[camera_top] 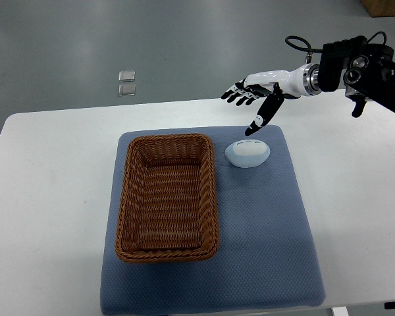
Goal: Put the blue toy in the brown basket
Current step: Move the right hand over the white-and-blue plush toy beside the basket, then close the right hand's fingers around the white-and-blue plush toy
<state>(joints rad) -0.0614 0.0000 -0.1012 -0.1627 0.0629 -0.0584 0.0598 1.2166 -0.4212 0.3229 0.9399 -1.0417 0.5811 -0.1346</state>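
A pale blue rounded toy (247,153) lies on the blue mat (270,237), just right of the brown wicker basket (127,197). The basket is rectangular and holds nothing. My right hand (249,99) reaches in from the upper right, hovering above and behind the toy. Its fingers (237,94) are spread and its thumb (263,117) points down toward the toy without touching it. The left arm is out of view.
The mat lies on a white table (46,197) whose far edge runs behind the hand. Two small clear square items (126,83) lie on the grey floor beyond the table. A brown box corner (385,6) shows at top right.
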